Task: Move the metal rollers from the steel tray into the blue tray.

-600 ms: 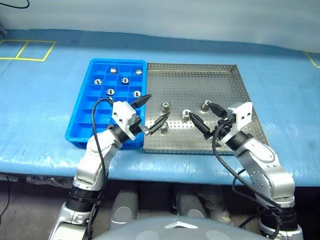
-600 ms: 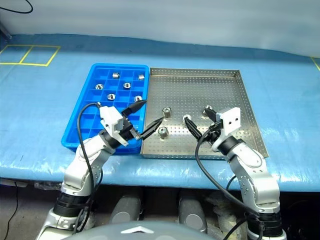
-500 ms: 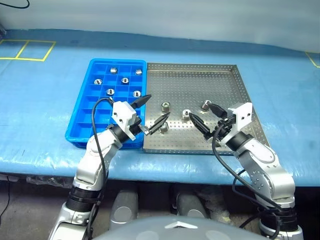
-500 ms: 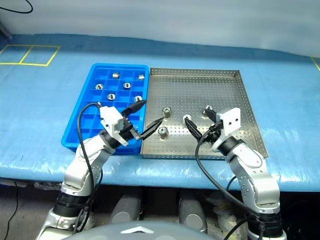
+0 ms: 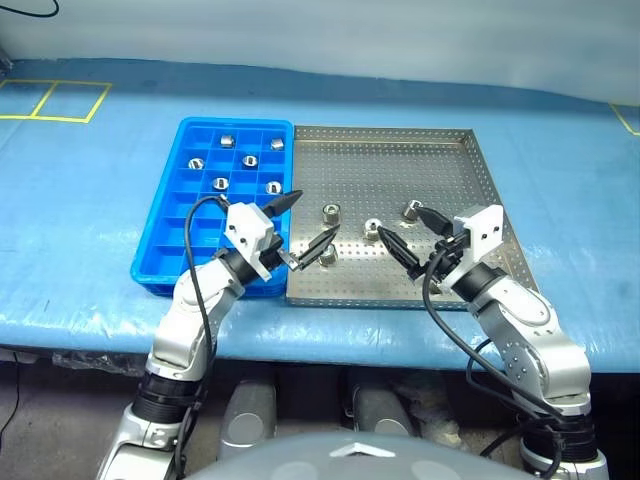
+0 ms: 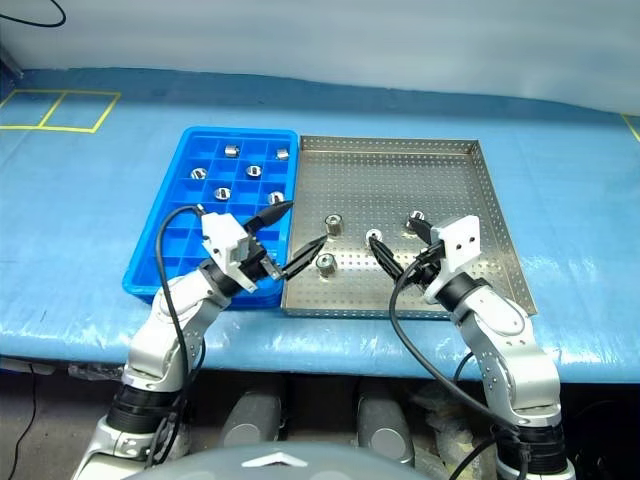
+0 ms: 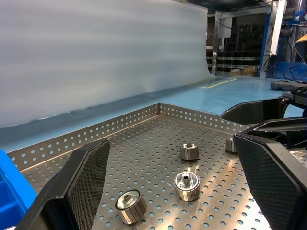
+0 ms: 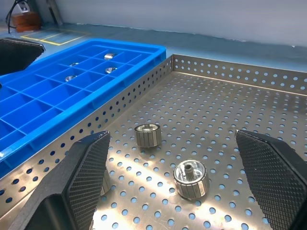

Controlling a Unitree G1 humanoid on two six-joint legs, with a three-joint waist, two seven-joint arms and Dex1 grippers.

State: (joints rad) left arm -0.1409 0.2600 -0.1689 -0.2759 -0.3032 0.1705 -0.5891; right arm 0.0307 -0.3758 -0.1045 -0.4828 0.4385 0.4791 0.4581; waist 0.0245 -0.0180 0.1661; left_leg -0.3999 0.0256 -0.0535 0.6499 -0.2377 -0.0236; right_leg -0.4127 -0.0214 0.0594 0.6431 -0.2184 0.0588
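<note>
The steel tray [image 5: 400, 170] lies on the blue-covered table [image 5: 90, 200], and its left rim touches the long side of the blue tray [image 5: 165, 250]. The far half of the steel tray's perforated floor is bare, with open room up to its back rim and right rim. Five metal rollers [image 5: 330, 212] sit in its near half: one near the middle, one [image 5: 371, 229] just right of it, one [image 5: 411, 209] further right, one [image 5: 327, 256] nearer the front rim, and one partly hidden under the right gripper. The left gripper [image 5: 308, 223] hovers over the steel tray's left rim, fingers spread wide and empty. The right gripper [image 5: 405, 234] hangs over the steel tray's near right part, also wide open and empty. The right wrist view shows the steel tray's rim [image 8: 120, 103] hard against the blue wall, while the left wrist view shows its far corner [image 7: 158, 106]. Six rollers [image 5: 227, 140] lie singly in far compartments of the blue tray; its near compartments hold nothing.
</note>
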